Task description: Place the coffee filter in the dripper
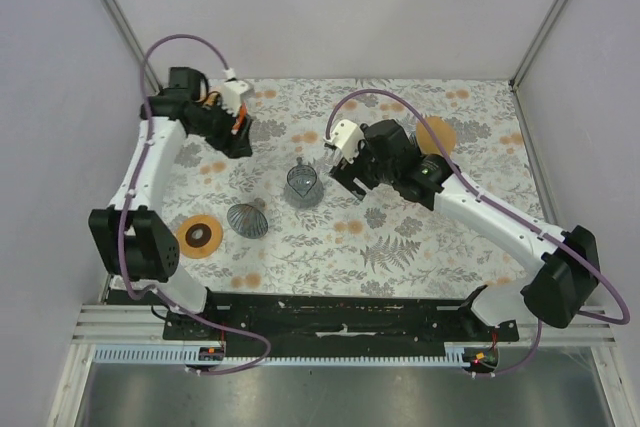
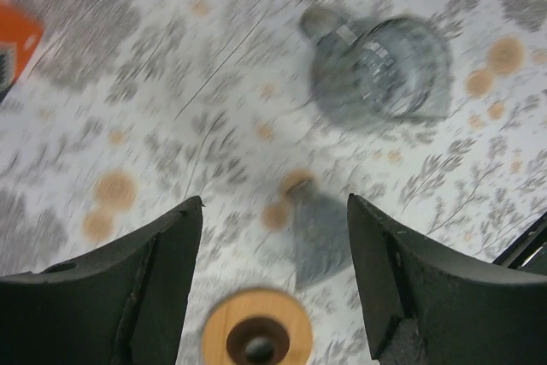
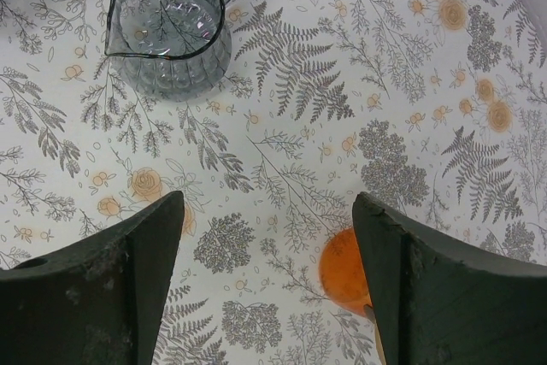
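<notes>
The glass dripper [image 1: 303, 183], ribbed with a handle, stands mid-table; it also shows in the left wrist view [image 2: 385, 70] and the right wrist view [image 3: 167, 36]. The dark mesh cone filter [image 1: 247, 219] lies on its side to the dripper's front left, blurred in the left wrist view [image 2: 320, 232]. My left gripper [image 1: 242, 141] is open and empty, above the cloth behind the filter [image 2: 275, 203]. My right gripper [image 1: 340, 177] is open and empty, just right of the dripper [image 3: 268, 201].
A wooden ring with a dark centre [image 1: 200, 236] lies left of the filter, also in the left wrist view [image 2: 256, 331]. An orange disc [image 1: 436, 134] lies at the back right, partly behind the right arm [image 3: 346, 271]. A floral cloth [image 1: 420, 237] covers the table.
</notes>
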